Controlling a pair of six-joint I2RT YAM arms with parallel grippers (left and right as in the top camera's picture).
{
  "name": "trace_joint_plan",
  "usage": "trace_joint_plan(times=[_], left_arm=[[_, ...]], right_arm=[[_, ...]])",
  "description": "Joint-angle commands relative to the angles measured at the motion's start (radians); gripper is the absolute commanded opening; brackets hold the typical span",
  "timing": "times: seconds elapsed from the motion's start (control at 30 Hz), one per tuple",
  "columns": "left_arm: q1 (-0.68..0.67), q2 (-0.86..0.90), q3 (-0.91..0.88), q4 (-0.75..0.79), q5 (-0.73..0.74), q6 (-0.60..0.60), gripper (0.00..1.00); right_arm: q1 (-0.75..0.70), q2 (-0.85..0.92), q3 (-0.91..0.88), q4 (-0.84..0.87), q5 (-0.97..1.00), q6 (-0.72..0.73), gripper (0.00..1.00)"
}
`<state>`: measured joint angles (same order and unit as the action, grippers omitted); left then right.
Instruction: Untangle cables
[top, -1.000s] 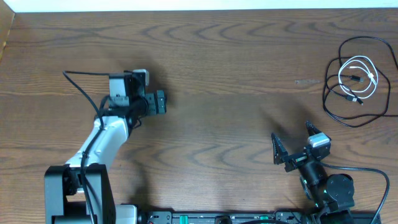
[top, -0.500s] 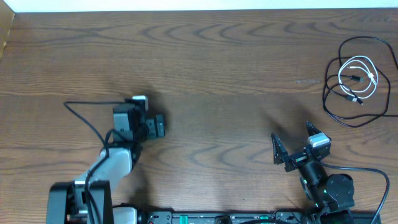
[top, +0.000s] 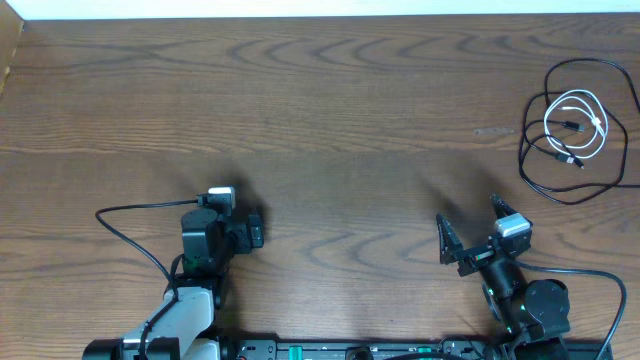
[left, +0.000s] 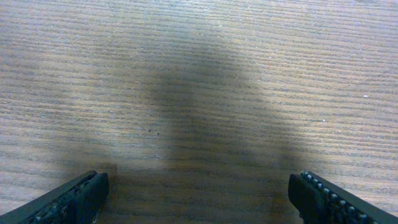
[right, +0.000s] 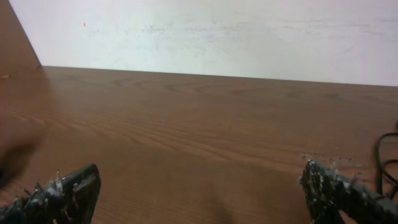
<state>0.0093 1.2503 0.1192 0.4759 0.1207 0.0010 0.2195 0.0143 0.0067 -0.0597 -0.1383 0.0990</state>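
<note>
The white cable (top: 603, 125) sits inside loops of the black cable (top: 524, 158) at the desk's (top: 350, 100) far right, so the left end effector (top: 254, 227) and right end effector (top: 468, 222) are spread apart and empty, ready to grab.

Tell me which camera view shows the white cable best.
The overhead view: the white cable lies whole, coiled inside loops of the black cable at far right. The left wrist view shows only bare wood; the right wrist view, only a black strand at its edge.
</note>
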Motion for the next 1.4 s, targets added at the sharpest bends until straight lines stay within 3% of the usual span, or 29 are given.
trace_joint_plan(times=[0.0, 0.23, 0.67, 1.1, 1.37], left_arm=[[0.001, 0.006, -0.029, -0.017, -0.019, -0.024, 0.98], [0.001, 0.006, -0.075, -0.017, -0.057, -0.113, 0.98], [0.001, 0.007, -0.116, 0.02, -0.062, -0.134, 0.98], [0.001, -0.01, -0.116, -0.146, 0.001, -0.134, 0.98], [0.001, -0.026, -0.116, -0.157, 0.002, -0.134, 0.98]], right_arm=[[0.005, -0.008, -0.001, -0.005, 0.005, 0.001, 0.99], [0.005, -0.008, -0.001, -0.005, 0.005, 0.001, 0.99], [0.005, -0.008, -0.001, -0.005, 0.005, 0.001, 0.99], [0.005, -0.008, -0.001, -0.005, 0.005, 0.001, 0.99], [0.005, -0.008, -0.001, -0.005, 0.005, 0.001, 0.99]])
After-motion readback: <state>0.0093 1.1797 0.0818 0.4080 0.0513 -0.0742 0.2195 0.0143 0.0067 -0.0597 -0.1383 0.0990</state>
